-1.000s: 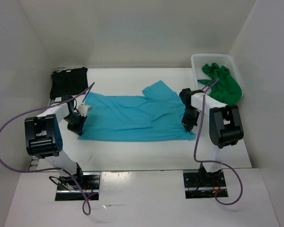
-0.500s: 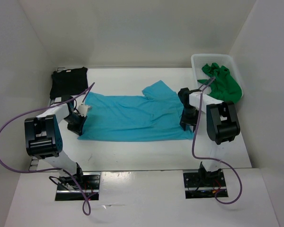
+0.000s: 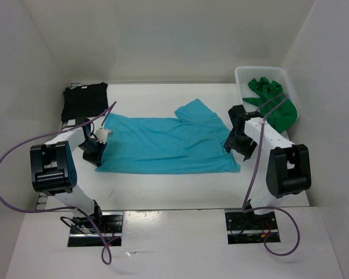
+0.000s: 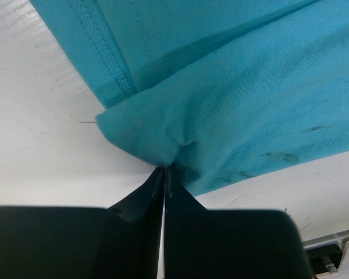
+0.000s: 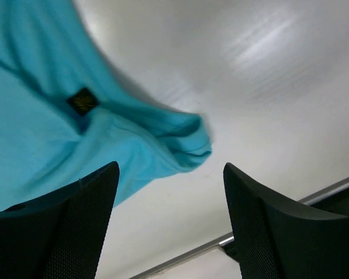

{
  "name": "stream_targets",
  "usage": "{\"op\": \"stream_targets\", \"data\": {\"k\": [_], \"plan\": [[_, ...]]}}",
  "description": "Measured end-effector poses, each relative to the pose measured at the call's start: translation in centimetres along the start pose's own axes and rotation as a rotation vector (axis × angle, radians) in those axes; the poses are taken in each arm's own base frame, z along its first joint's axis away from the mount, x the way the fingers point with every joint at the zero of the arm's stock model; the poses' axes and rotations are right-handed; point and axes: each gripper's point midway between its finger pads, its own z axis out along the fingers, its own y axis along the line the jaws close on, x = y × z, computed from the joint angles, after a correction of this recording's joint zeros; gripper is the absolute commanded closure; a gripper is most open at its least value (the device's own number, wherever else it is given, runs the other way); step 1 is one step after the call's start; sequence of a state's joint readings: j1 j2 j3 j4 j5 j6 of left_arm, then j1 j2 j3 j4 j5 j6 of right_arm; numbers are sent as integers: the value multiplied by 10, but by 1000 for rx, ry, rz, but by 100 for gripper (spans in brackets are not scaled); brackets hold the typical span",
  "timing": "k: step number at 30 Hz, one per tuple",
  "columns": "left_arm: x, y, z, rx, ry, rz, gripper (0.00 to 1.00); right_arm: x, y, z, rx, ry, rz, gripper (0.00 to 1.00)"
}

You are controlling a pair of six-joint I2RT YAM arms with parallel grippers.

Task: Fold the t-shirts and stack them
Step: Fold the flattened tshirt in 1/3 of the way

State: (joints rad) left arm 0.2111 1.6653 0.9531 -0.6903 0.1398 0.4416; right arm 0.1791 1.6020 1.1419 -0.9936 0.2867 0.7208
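Observation:
The turquoise t-shirt lies spread flat across the table. My left gripper is shut on its near left corner, and the left wrist view shows the cloth pinched at the closed tips of that gripper. My right gripper hangs open just above the near right corner, with that bunched corner lying loose on the table ahead of the gripper's spread fingers. The black t-shirt sits folded at the back left. The green t-shirt is crumpled in the basket.
A white mesh basket stands at the back right corner. White walls close in the table on three sides. A metal rail runs along the table's near edge below the right gripper.
My right gripper has opened and let go of the turquoise shirt's right corner, and its arm has swung outward to the right. The left arm has not moved.

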Motion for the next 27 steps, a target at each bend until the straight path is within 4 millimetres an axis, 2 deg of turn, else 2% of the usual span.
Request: {"op": "stream_targets", "data": {"k": [6,10,14,15,16,19,21,24,26,27], "plan": [[0,0,-1,-9,-13,5,100,36,-31,21,8,157,156,20],[0,0,-1,-12,-19,7,100,57,-27,26,-36,211,225,20],[0,0,-1,-13,-20,7,100,63,-25,33,-48,231,285,27],[0,0,-1,-13,-20,7,100,62,-24,35,-51,228,297,30],[0,0,-1,-13,-20,7,100,59,-23,36,-56,222,308,39],[0,0,-1,-13,-20,7,100,49,-24,39,-70,206,358,56],[0,0,-1,-13,-20,7,100,41,-28,42,-73,196,398,63],[0,0,0,-13,-19,8,100,32,-34,50,-67,193,442,80],[0,0,0,-13,-19,8,100,32,-36,55,-57,203,446,100],[0,0,0,-13,-20,9,100,33,-36,58,-53,209,444,100]]}}
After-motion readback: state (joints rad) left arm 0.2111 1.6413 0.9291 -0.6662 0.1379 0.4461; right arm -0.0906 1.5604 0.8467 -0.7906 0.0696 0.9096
